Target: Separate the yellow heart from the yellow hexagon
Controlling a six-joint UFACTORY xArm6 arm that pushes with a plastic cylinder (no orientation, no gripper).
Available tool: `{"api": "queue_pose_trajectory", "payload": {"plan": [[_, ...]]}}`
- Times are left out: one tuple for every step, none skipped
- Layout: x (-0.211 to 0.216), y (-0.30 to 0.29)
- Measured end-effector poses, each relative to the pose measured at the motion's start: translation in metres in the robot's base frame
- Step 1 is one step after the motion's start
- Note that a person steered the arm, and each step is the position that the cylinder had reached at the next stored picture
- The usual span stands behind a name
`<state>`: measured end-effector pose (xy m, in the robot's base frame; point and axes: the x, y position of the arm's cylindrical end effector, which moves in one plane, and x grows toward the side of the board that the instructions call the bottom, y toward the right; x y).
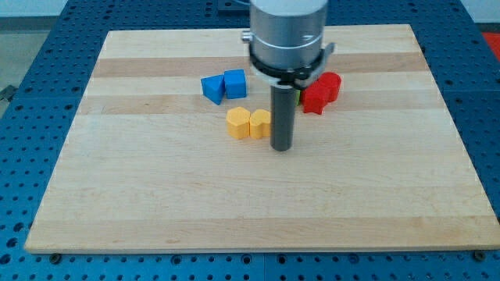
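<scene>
Two yellow blocks sit side by side, touching, near the board's middle. The left one (238,122) looks like the yellow hexagon. The right one (259,123) looks like the yellow heart, partly hidden by my rod. My tip (281,147) rests on the board just right of the heart, close to or touching its right side.
Two blue blocks (223,85) touch each other above and left of the yellow pair. Two red blocks (321,92) touch each other to the right, partly behind the rod. The wooden board (156,203) lies on a blue perforated table.
</scene>
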<state>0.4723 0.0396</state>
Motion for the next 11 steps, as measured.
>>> {"api": "queue_pose_trajectory", "payload": {"plan": [[-0.008,0.013],[-0.015,0.0],[-0.019,-0.031],[-0.025,-0.064],[-0.028,-0.076],[-0.024,-0.063],[-0.022,-0.031],[-0.027,-0.005],[-0.048,-0.004],[-0.062,-0.005],[-0.062,-0.026]]}}
